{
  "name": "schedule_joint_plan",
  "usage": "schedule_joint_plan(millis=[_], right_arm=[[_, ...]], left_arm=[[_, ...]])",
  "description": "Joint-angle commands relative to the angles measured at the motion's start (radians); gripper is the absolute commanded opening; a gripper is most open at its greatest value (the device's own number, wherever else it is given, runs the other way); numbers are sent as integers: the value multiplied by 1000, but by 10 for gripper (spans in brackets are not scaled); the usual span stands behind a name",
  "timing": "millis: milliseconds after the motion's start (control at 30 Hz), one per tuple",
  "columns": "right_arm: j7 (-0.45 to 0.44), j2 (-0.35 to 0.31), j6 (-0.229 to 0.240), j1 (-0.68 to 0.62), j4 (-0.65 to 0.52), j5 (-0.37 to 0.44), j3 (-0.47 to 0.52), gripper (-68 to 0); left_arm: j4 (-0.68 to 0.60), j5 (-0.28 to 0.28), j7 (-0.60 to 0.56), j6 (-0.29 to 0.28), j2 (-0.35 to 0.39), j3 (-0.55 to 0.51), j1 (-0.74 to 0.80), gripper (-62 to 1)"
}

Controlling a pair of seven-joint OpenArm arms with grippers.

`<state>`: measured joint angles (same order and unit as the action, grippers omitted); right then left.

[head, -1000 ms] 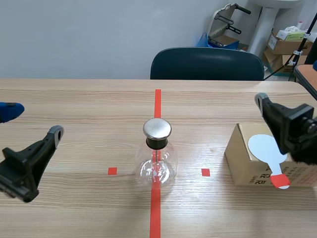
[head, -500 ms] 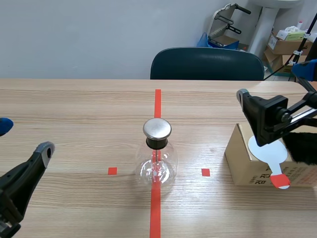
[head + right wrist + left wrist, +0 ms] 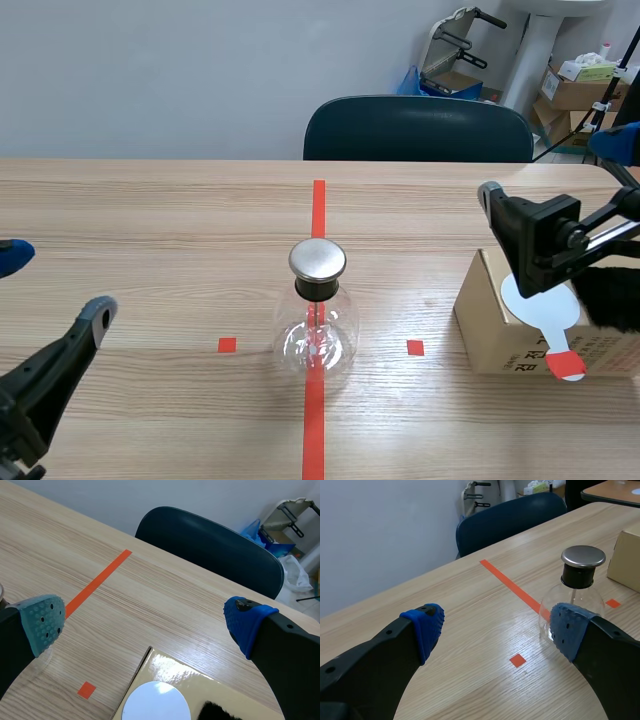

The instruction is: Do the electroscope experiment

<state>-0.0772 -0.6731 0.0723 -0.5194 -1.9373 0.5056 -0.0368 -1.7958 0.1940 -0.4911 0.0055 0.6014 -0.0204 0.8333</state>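
My left gripper [image 3: 495, 625] is partly open with nothing in it, low over the table [image 3: 150, 210]. The flask [image 3: 316, 335] stands upright on the tape line [image 3: 318, 205] at mid-table, metal cap [image 3: 318, 260] on, just ahead of that gripper. My right gripper [image 3: 145, 620], spread and also empty, hangs over the box [image 3: 488, 325], where a white paddle [image 3: 540, 303] lies

No writing can be read anywhere: the cardboard box [image 3: 492, 335] on the tabletop [image 3: 180, 230] carries rows of dark print on its front face, too small to make out, and the cartons [image 3: 572, 92] in the far corner show nothing legible.
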Motion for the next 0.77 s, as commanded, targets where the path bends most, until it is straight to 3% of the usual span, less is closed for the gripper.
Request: schedule_joint_plan(millis=[0,133,733], right_arm=[[-18,-13,0,1,-8,3,10,4],[-18,-13,0,1,-8,3,10,4],[-18,-13,0,1,-8,-4,10,4]], left_arm=[[-18,-32,-18,2,0,-3,-3,-149],[-18,-90,-17,4,0,-3,-3,-149],[-18,-90,-17,7,0,-3,-3,-149]])
